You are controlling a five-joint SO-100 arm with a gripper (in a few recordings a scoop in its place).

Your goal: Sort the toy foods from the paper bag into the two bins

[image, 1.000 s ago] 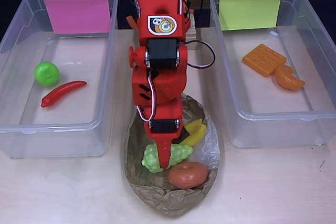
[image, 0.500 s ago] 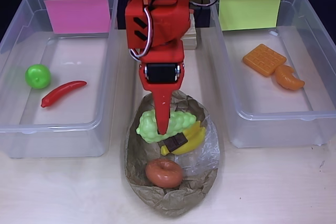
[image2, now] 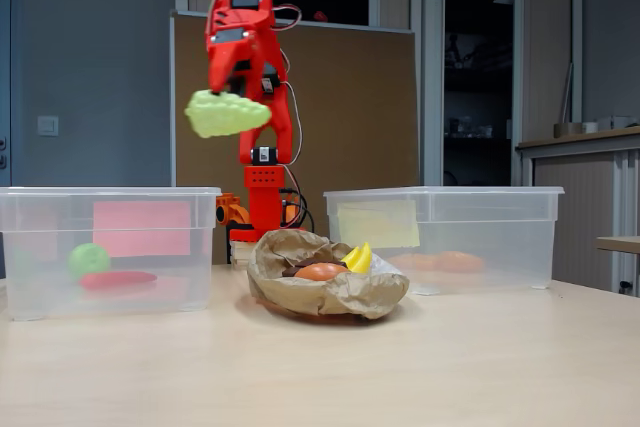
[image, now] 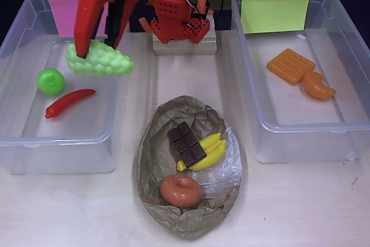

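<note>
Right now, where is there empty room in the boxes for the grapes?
The pink-label bin has bare floor to the right of the chili and apple, below the grapes held in the gripper. The yellow-label bin is free in front of the waffle and croissant. The bag is crowded.

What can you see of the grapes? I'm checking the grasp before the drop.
The grapes are a pale-green, bumpy plastic-looking cluster, lying roughly level and pinched at one end by the red gripper. In the fixed view they hang high in the air, well above the pink-labelled bin, touching nothing but the gripper.
</note>
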